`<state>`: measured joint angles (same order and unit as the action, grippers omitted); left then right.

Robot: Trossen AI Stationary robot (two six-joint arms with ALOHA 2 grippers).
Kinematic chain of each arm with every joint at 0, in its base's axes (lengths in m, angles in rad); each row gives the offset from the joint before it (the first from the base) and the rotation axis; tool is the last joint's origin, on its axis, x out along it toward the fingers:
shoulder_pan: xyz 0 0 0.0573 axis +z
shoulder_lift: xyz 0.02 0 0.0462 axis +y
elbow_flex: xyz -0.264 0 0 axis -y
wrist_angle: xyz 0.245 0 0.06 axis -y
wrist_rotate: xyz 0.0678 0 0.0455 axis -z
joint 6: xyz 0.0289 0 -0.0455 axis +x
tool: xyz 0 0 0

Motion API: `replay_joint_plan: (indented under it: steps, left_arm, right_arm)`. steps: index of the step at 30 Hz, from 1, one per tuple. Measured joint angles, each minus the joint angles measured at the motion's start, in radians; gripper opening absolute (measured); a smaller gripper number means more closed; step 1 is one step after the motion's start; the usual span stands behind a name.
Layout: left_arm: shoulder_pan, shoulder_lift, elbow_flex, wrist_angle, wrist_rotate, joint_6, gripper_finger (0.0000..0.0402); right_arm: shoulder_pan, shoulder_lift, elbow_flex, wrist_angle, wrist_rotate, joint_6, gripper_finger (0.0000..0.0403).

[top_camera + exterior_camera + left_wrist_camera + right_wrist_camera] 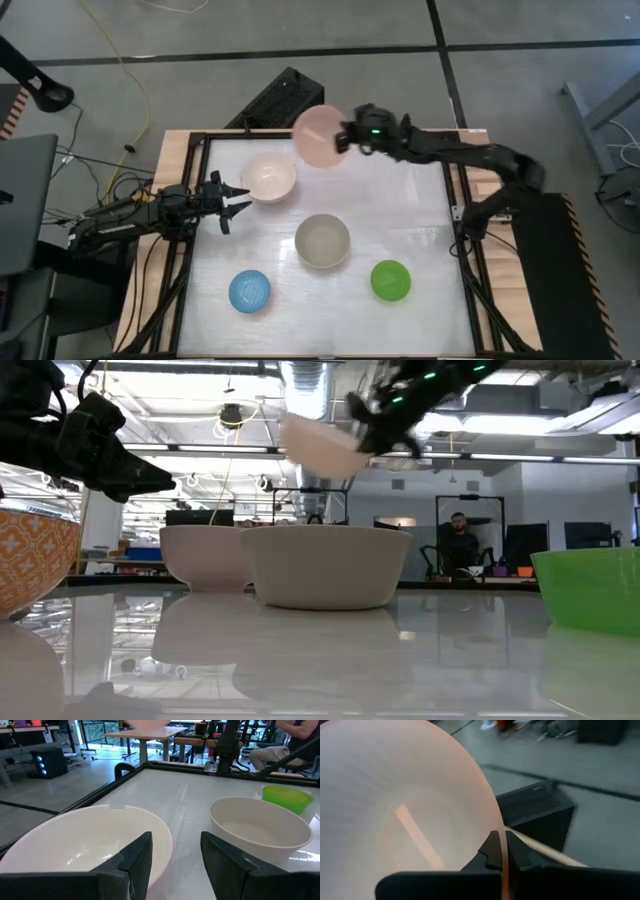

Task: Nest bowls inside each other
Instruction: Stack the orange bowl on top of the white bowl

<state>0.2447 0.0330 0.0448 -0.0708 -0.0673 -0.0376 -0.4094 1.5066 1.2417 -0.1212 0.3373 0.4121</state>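
A salmon-orange bowl (318, 135) hangs in the air over the table's far edge, with my right gripper (350, 135) shut on it; it fills the left half of the right wrist view (395, 810). On the table a pale pinkish-white bowl (268, 178) stands at the far left, a grey-beige bowl (322, 240) in the middle, a blue bowl (249, 291) near left and a green bowl (390, 280) near right, each upright on its base. My left gripper (235, 200) is open, level, just left of the pale bowl (85, 845), touching nothing. My right gripper pinches the salmon-orange bowl's rim (502, 851), one finger inside the bowl and one outside. The fingers come from the table's right, slanting slightly down. The bowl is lifted clear of the table and tilted (320, 445).
A black metal frame (200, 140) runs around the white table top. A dark box (280, 100) lies on the floor beyond the far edge. In the low view a person (458, 540) sits in the room behind. Bare table top lies between the bowls.
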Motion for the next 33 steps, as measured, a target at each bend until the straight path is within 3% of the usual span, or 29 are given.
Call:
replay_joint_plan:
  steps: [9,16,25,33]
  left_arm:
    - [0.0,0.0,0.0,0.0,0.0,0.0,0.0158]
    - [0.0,0.0,0.0,0.0,0.0,0.0,0.0158]
    - [0.0,0.0,0.0,0.0,0.0,0.0,0.0158]
    - [0.0,0.0,0.0,0.0,0.0,0.0,0.0158]
  right_arm:
    - [-0.001,0.392,0.367,-0.042,-0.201,-0.046,0.0006]
    - [-0.004,0.591,0.577,-0.115,-0.311,-0.058,0.0007]
    - [0.016,0.71,0.655,-0.126,-0.364,-0.047,0.0009]
    - [0.051,0.726,0.651,-0.125,-0.329,-0.047,0.0009]
